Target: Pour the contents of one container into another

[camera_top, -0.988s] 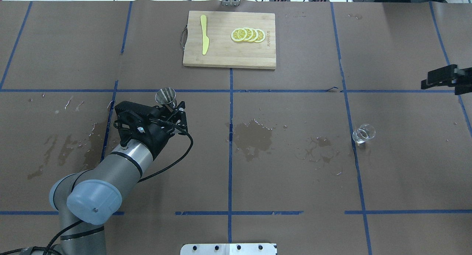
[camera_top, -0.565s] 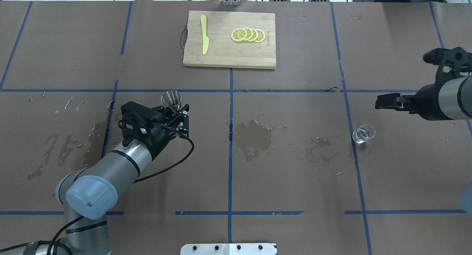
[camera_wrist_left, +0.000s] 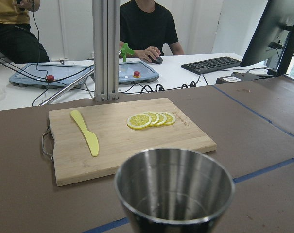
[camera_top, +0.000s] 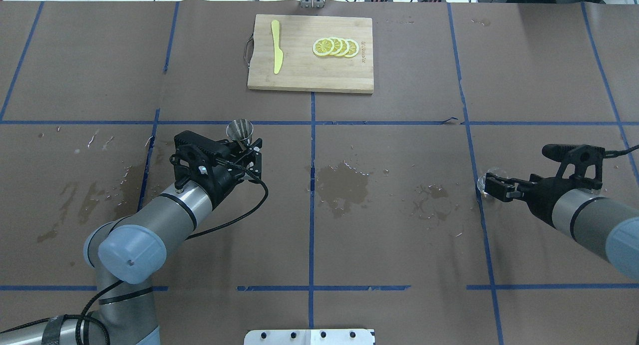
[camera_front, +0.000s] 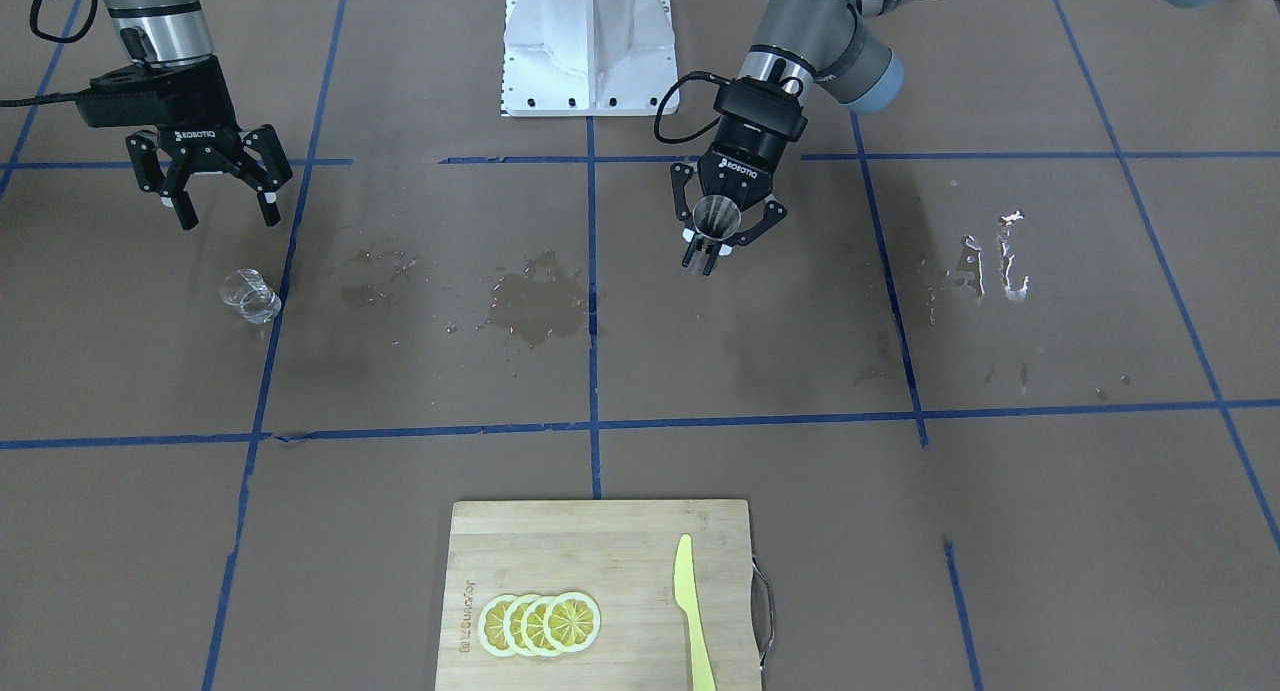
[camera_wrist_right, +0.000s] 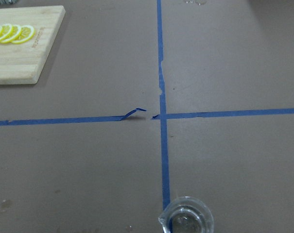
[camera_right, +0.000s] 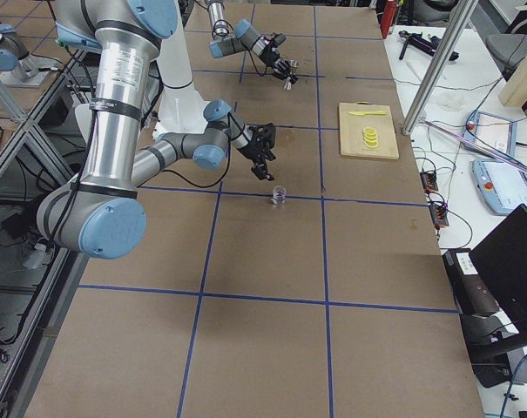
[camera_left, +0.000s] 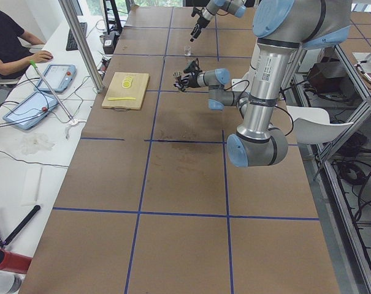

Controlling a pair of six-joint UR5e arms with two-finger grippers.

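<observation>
Tabletop scene viewed from behind a two-armed robot; the table [camera_top: 399,245] is covered in brown paper and marked into squares with blue tape [camera_top: 312,225].

On the left, the left gripper [camera_top: 245,146] is clamped on a small steel cup [camera_top: 239,130]. Its fingers press on the cup's sides. The wrist camera looks straight over the cup's open mouth, which faces up – the rim is round and level there. The cup is held left of the table's centre line, just on the near side of a cross strip of tape. Its base is clear of the paper.

On the right, the right gripper [camera_front: 228,214] hangs with its fingers spread wide apart and nothing between them. A small clear glass beaker [camera_front: 250,296] stands upright on the table beside a tape line, just beyond the fingertips and not touching them. The beaker is well apart from the steel cup.

Between the two arms, dark wet patches [camera_front: 535,306] stain the paper, and more stains lie at the far left.

At the far edge, near the middle, lies a wooden cutting board [camera_top: 299,70]. It carries a row of overlapping lemon slices [camera_top: 335,47] and, to their left, a yellow plastic knife [camera_top: 276,46].
</observation>
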